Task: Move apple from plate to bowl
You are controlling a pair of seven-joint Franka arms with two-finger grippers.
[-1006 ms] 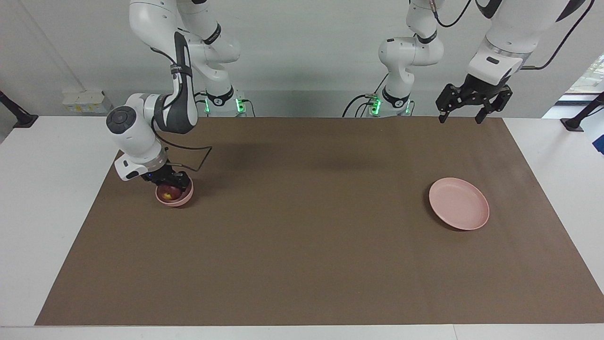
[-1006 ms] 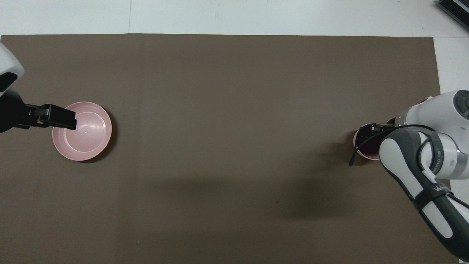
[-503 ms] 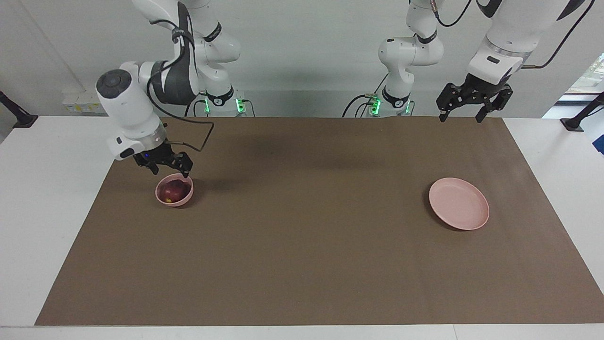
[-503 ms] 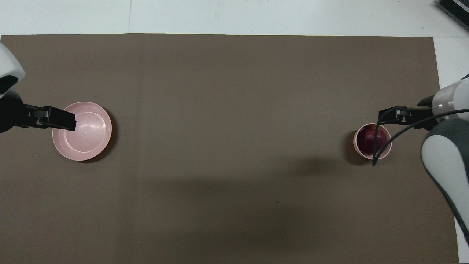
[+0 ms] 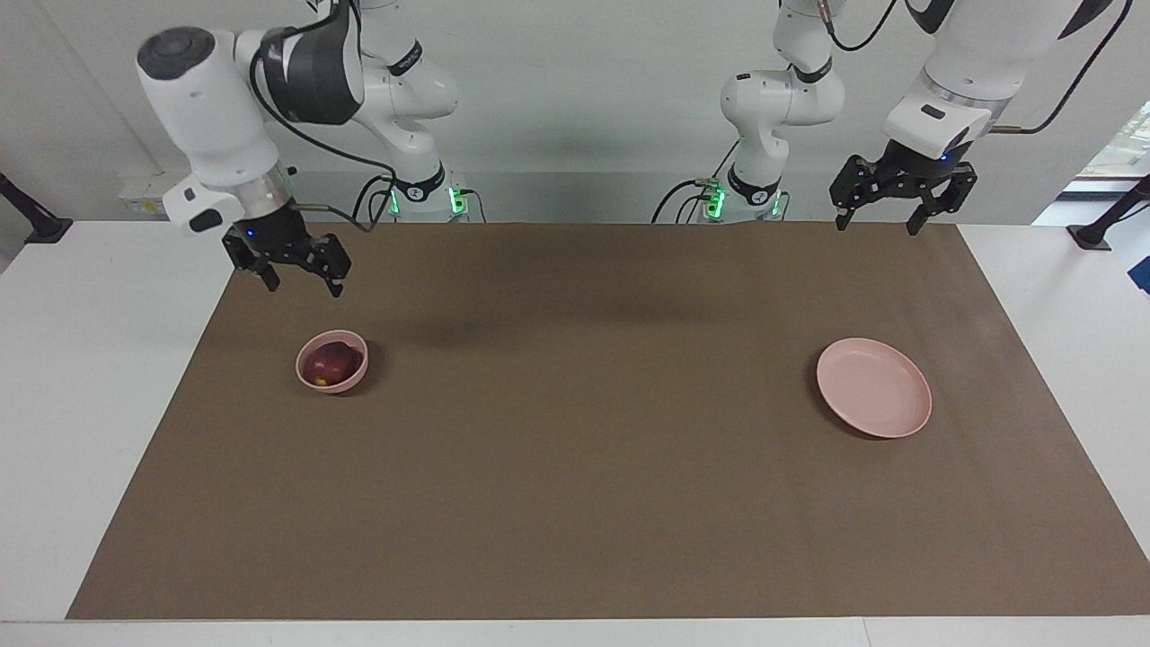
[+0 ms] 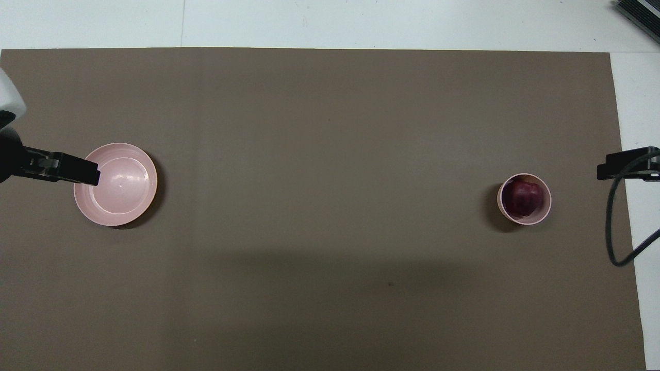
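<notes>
Your right gripper hangs wide, empty, above the bowl w/ apple inside. Left gripper wide, empty, waits up over the mat's edge, plate below it.

One apple, frame's left middle. One bowl, same spot. One plate, right middle. Two tools: right tool upper left, left tool upper right. One brown mat on one tabletop.
</notes>
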